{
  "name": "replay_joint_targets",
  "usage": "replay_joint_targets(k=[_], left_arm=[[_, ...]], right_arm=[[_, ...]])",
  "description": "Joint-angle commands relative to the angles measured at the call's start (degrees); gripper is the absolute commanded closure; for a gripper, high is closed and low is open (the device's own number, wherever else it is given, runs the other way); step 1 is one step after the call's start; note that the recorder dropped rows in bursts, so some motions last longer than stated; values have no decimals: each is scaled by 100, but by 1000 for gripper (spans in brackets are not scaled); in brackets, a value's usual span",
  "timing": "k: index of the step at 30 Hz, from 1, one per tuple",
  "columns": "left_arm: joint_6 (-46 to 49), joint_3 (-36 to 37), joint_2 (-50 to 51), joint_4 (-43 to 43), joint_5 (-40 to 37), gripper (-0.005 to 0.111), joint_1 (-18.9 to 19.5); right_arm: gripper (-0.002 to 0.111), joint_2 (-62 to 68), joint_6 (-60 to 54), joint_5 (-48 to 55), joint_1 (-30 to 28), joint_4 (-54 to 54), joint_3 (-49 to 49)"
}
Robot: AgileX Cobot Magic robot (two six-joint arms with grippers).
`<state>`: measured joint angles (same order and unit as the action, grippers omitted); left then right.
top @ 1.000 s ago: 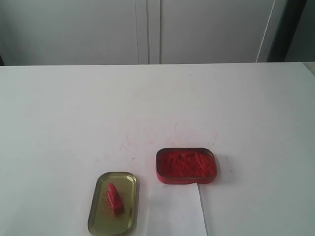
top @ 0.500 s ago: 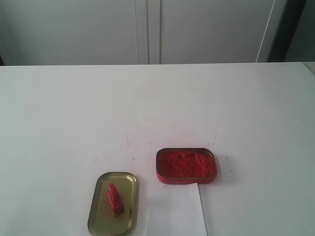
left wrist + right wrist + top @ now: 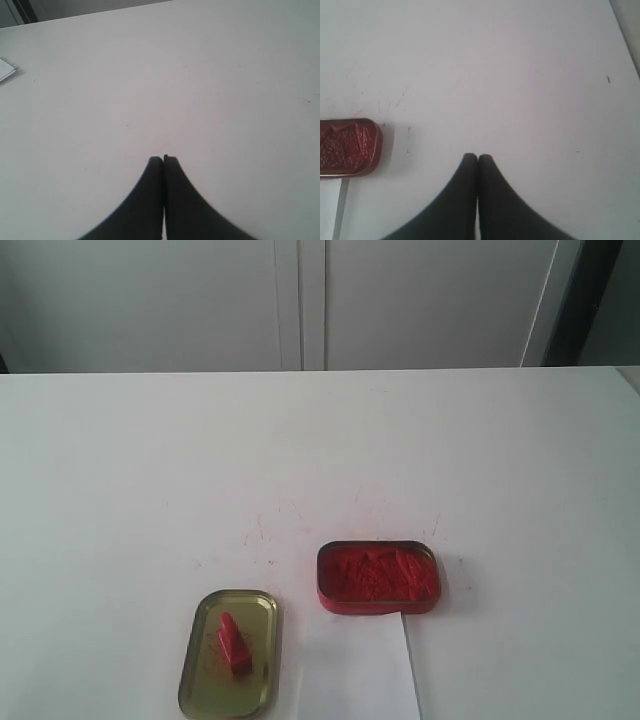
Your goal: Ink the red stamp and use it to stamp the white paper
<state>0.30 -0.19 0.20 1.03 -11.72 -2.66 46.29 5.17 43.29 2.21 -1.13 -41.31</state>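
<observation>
While both grippers stay out of reach of it, red stamp (image 3: 232, 645) lies untouched in gold lid (image 3: 205, 685), narrow handle end pointing away from exterior camera.

Left gripper (image 3: 163, 159): fingertips pressed together, nothing between them, poised over bare white table (image 3: 200, 75).

Right gripper (image 3: 478, 157): fingertips likewise together, empty, over table, well apart from ink tin (image 3: 347, 147).

White paper (image 3: 360, 670) just beside lid, far edge meeting ink tin.
</observation>
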Motion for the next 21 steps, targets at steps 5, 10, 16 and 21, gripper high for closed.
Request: replay_joint_targets(k=[5,10,16,21], left_arm=[[16,19,-20,-7,11,107,20],[16,19,-20,-7,11,107,20],[16,19,-20,-7,11,107,20],[16,19,-20,-7,11,107,20]], right_arm=[[108,774,-374,8,10,340,-162],[108,1206,-386,41,10,439,-173],[108,1802,-517,384,10,555,-460],[108,2335,-790,731,10,788,-726]])
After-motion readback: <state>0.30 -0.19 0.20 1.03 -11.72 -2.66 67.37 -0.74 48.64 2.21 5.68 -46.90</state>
